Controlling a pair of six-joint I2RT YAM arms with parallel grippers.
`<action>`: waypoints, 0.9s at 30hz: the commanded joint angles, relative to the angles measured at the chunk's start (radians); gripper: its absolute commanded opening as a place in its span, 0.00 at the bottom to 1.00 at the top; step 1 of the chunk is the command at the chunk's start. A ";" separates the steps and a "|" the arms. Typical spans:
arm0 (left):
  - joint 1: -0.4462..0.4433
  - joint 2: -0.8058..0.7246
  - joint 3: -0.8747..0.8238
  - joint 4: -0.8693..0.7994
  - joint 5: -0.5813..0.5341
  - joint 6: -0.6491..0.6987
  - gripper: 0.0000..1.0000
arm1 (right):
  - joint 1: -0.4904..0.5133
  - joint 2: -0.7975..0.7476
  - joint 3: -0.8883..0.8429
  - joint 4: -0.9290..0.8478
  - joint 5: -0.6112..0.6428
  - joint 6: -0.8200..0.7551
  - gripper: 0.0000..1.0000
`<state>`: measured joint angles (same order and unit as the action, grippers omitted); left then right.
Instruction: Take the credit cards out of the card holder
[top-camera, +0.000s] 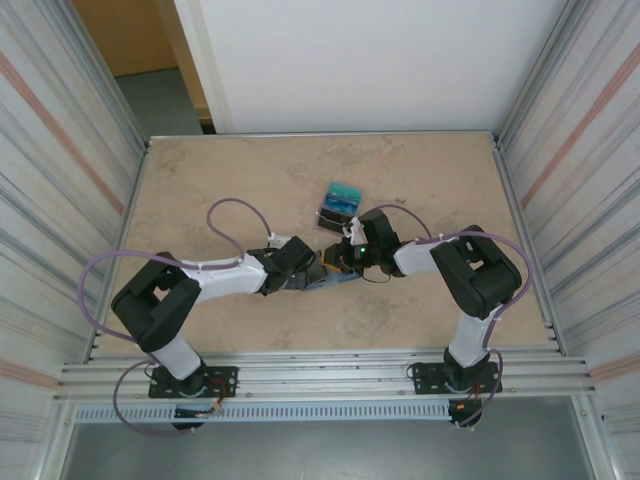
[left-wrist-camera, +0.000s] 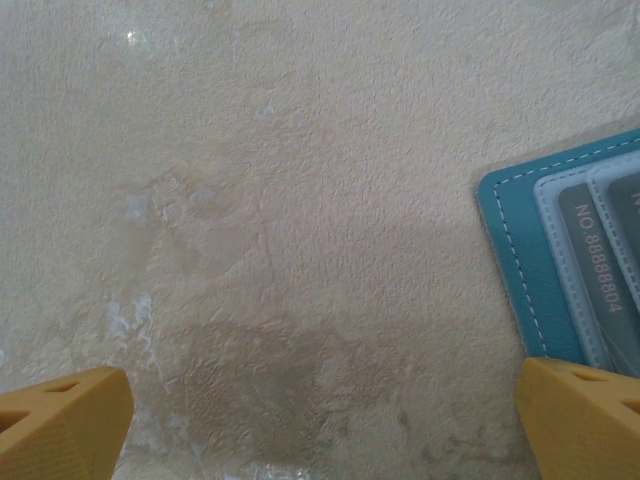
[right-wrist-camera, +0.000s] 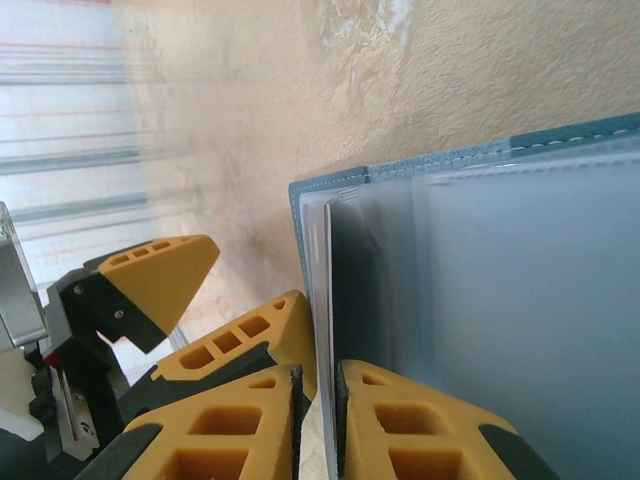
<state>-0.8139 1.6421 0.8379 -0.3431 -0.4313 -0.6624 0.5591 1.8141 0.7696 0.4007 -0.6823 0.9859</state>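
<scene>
Beige desk (top-camera: 420, 180): my right pincer (right-wrist-camera: 318, 400) straddles one credit card (right-wrist-camera: 328, 290) inside the card holder (right-wrist-camera: 330, 185); left pincer (left-wrist-camera: 320, 420) gapes wide. Removal unfinished, I judge.

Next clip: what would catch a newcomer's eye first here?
The right gripper is slightly open around the edge of a credit card sticking out of the blue card holder, at the middle of the table. The left gripper hangs wide open, the holder's corner just beside it. Beyond them a small dark tray holds teal cards.
</scene>
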 joint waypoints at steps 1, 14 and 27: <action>-0.004 0.003 0.018 -0.042 -0.025 -0.012 0.99 | -0.008 -0.024 -0.013 0.039 -0.028 0.017 0.18; -0.002 0.004 0.023 -0.046 -0.030 -0.011 0.99 | -0.019 -0.019 -0.024 0.061 -0.035 0.029 0.15; -0.002 0.002 0.022 -0.049 -0.033 -0.014 0.99 | -0.030 -0.020 -0.034 0.073 -0.038 0.039 0.15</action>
<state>-0.8139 1.6421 0.8433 -0.3595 -0.4320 -0.6621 0.5377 1.8141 0.7475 0.4461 -0.6933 1.0134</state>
